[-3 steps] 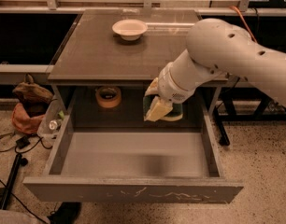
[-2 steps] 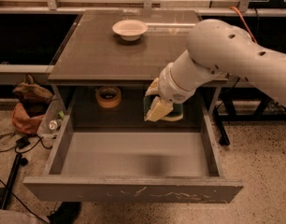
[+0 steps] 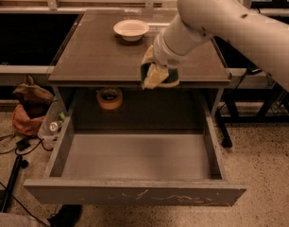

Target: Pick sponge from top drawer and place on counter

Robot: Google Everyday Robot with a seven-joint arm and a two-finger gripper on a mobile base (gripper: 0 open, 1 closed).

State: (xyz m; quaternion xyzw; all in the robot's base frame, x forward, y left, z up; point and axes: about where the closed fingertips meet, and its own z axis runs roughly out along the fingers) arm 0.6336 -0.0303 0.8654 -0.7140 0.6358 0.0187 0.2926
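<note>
Camera view: the gripper [image 3: 158, 72] pinches the sponge [image 3: 151, 78] between its fingers at the front edge of the counter [image 3: 97, 56], above the open top drawer [image 3: 135, 193]. To place it well, the sponge should be carried inward from that edge onto bare counter, kept short of the bowl [image 3: 131, 30], lowered until flat, and only then released. A tape roll [image 3: 110, 98] lies beneath the counter's front edge.
</note>
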